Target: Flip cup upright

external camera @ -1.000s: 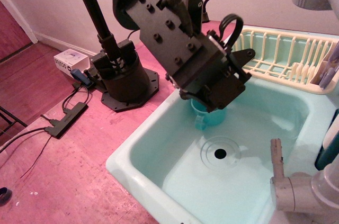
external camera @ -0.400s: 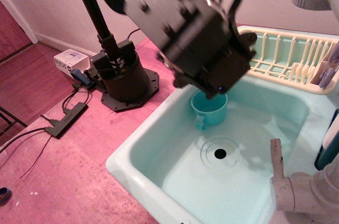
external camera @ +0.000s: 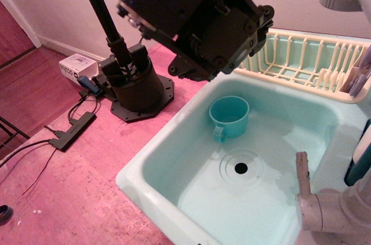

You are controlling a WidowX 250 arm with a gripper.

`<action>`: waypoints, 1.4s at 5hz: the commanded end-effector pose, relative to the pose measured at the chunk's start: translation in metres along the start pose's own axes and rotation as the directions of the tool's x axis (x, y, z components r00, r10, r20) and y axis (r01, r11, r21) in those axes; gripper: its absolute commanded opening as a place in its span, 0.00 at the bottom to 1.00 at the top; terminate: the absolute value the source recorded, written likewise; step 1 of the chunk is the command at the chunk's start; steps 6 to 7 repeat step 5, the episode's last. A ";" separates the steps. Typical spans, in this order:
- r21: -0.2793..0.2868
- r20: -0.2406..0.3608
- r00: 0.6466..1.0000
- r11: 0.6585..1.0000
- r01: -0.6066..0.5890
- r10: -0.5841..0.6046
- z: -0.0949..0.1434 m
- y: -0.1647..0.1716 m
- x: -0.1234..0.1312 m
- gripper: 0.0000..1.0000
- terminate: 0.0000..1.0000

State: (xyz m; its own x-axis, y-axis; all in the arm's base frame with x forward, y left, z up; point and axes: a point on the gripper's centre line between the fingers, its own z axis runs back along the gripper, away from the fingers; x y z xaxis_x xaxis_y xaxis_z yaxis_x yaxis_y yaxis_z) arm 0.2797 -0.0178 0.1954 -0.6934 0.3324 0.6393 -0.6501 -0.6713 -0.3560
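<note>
The teal cup (external camera: 229,119) stands upright, mouth up, on the floor of the pale mint basin (external camera: 152,168), at its far left. Its small loop handle points toward the front left. My black gripper (external camera: 229,54) hangs above and to the left of the cup, clear of it, with nothing in it that I can see. Its fingers are lost in the dark bulk of the wrist, so how the jaws stand does not show.
A round drain (external camera: 240,168) lies just in front of the cup. A cream dish rack (external camera: 307,62) sits behind the basin. A grey faucet pipe (external camera: 324,210) stands at the front right. The arm's base (external camera: 136,86), a white box (external camera: 77,66) and a power strip (external camera: 72,130) are on the pink counter to the left.
The gripper was down at the cup's rim a second ago. It has risen up and to the left, leaving the cup standing upright in the basin.
</note>
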 end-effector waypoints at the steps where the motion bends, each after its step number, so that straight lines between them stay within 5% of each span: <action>1: -0.005 -0.053 0.998 1.000 -0.026 0.026 0.010 -0.006 0.012 1.00 0.00; 4: -0.005 -0.053 0.998 1.000 -0.026 0.026 0.010 -0.006 0.012 1.00 0.00; 5: -0.005 -0.053 0.998 1.000 -0.026 0.026 0.010 -0.006 0.012 1.00 1.00; 7: -0.005 -0.053 0.998 1.000 -0.026 0.026 0.010 -0.006 0.012 1.00 1.00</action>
